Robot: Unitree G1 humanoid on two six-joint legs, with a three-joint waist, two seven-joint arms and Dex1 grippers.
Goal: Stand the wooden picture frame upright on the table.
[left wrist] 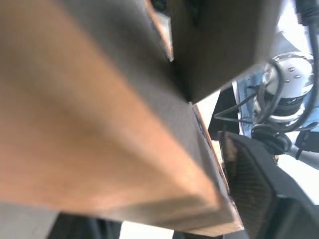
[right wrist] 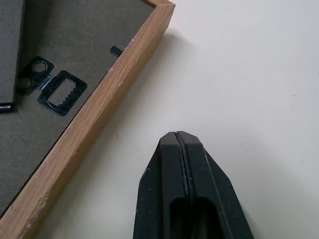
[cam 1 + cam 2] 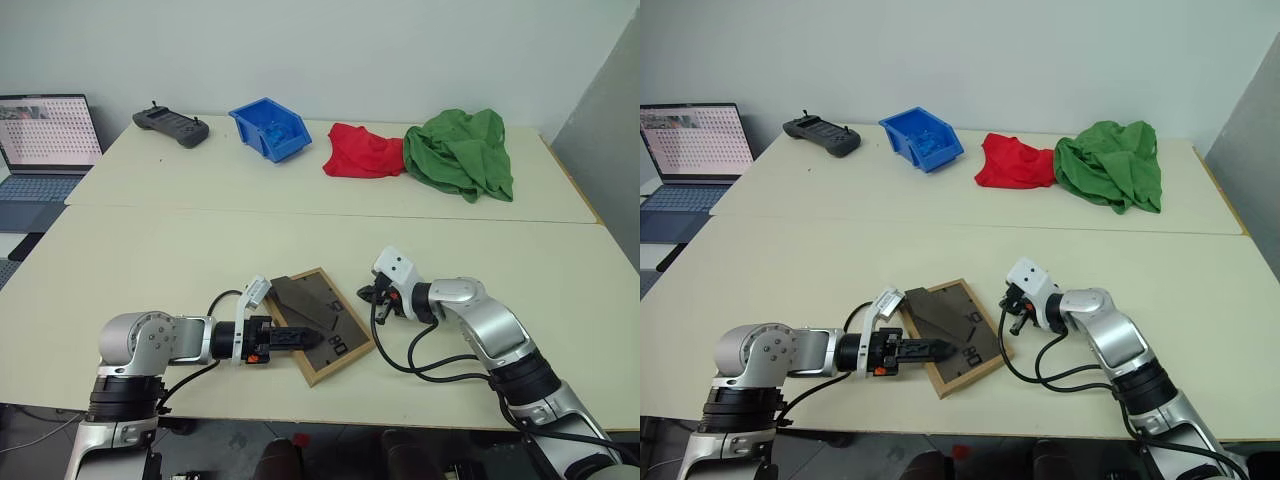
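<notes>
The wooden picture frame (image 3: 325, 325) lies face down near the front edge of the table (image 3: 150, 260). Its dark back panel faces up, and the fold-out stand is lifted a little. My left gripper (image 3: 295, 340) comes in from the left and is closing on the frame's left edge; one black finger (image 1: 259, 199) presses against the light wood (image 1: 99, 129). Just off the frame's right edge (image 2: 99, 124) my right gripper (image 3: 372, 297) rests low over the tabletop, shut and empty, with its fingertips (image 2: 175, 144) close to the wood but apart from it.
Along the far tabletop sit a black controller (image 3: 172, 125), a blue bin (image 3: 270, 128), a red cloth (image 3: 362, 150) and a green cloth (image 3: 462, 150). An open laptop (image 3: 45, 140) stands off the table's left end. A seam (image 3: 300, 212) runs across the table.
</notes>
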